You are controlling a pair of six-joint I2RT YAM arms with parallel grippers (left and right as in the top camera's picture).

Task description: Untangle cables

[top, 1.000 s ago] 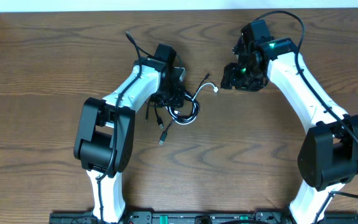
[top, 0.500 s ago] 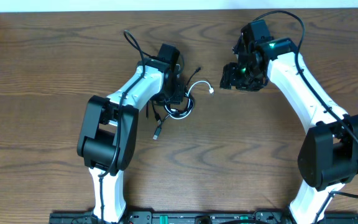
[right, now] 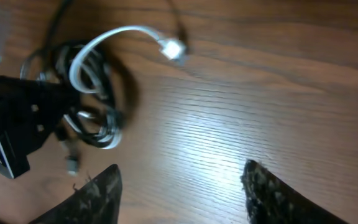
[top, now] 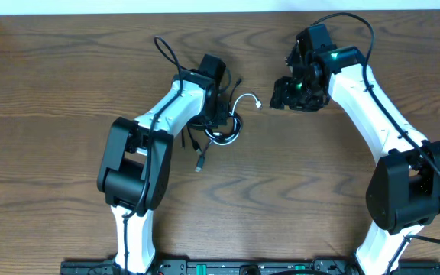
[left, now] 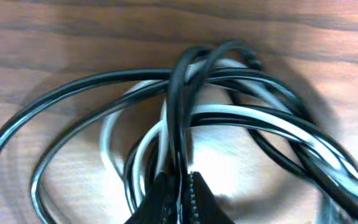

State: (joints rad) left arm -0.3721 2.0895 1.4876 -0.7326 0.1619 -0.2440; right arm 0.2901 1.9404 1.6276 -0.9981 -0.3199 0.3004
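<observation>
The left gripper (left: pixel 179 198) is closed tight on the black cable (left: pixel 178 106), which is crossed there by loops of the white cable (left: pixel 247 118). Both cables are bunched in one tangle on the table (top: pixel 44 84), near its middle. The white plug (right: pixel 171 48) is pointed toward the right gripper (right: pixel 185 196), which is opened wide, empty, and kept apart from the tangle.
</observation>
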